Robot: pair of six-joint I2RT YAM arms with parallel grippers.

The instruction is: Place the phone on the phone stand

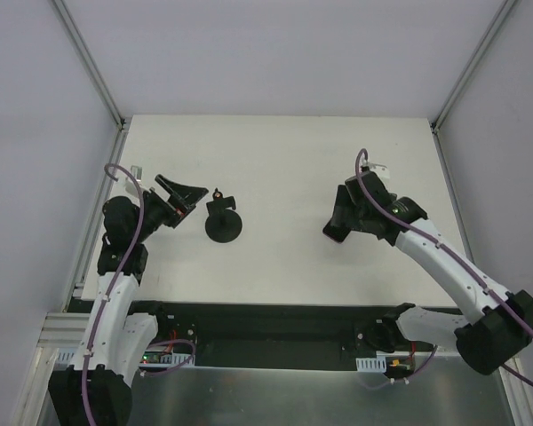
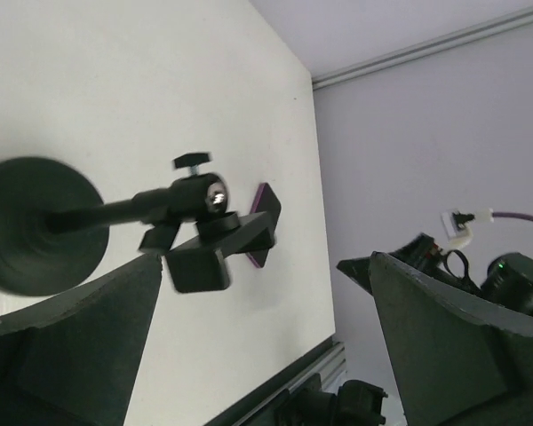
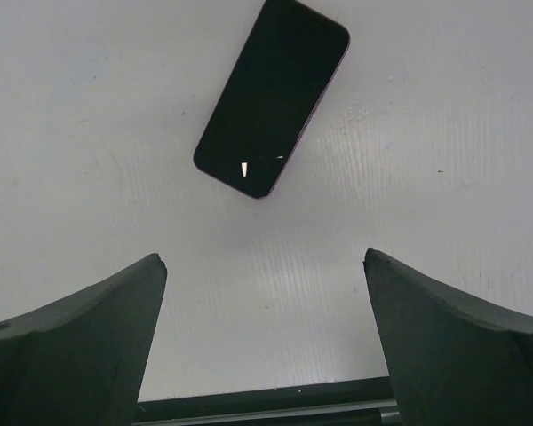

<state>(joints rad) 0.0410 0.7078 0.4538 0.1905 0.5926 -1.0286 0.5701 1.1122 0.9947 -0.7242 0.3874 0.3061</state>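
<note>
Lying flat on desk (image 3: 71, 133), phone (image 3: 272, 98) ungrasped; right gripper (image 3: 265, 257), left gripper (image 2: 266, 259) both spread empty; phone stand (image 1: 224, 227) bare; nothing done.

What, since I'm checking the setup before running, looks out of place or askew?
Nothing stands out: the phone lies flat on the table, and the phone stand sits on its disc base.

The phone (image 2: 268, 204) mostly behind the holder of the phone stand (image 2: 195, 200); its disc base (image 2: 35, 226) blurred
</note>
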